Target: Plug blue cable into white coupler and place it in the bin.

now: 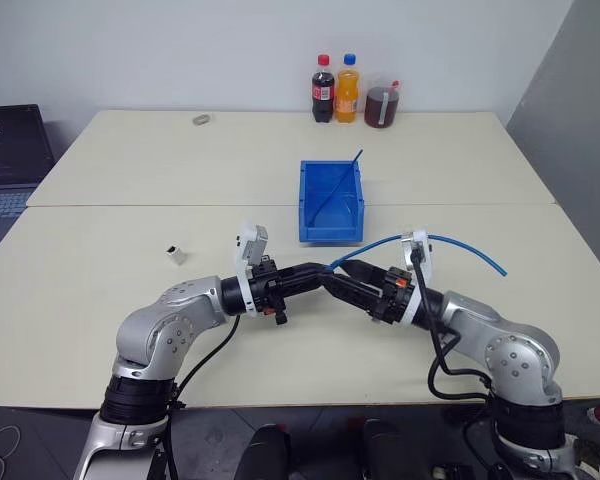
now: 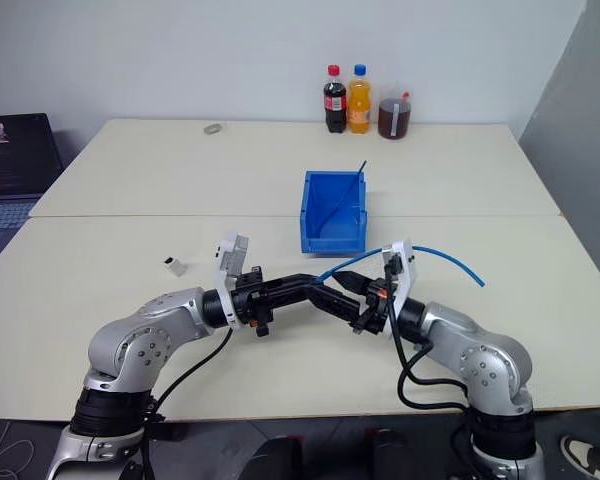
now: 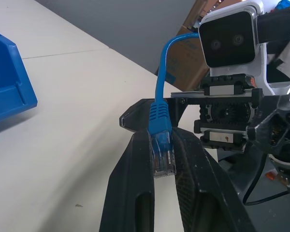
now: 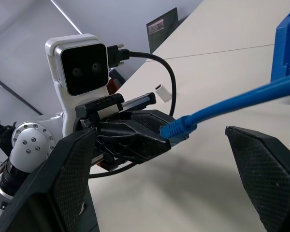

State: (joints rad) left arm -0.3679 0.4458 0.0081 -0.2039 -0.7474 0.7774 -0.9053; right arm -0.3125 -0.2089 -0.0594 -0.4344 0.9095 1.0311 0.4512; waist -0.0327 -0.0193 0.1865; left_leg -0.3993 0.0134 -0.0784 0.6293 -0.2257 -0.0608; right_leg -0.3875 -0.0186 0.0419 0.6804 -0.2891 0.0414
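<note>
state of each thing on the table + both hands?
blue cable: plug end pinched in left hand, unplugged
white coupler: lying on table, untouched
bin: upright, open-top
left hand: shut on cable plug
right hand: open, facing the plug
two bottles: upright, capped

No legible text, number or sign on any item. The labels on the two bottles [image 1: 335, 90] and the lines on the laptop screen [image 1: 12, 145] are too small to make out.

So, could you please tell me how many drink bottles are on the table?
2: a cola bottle and an orange-drink bottle, side by side at the far edge, beside a jug.
</note>
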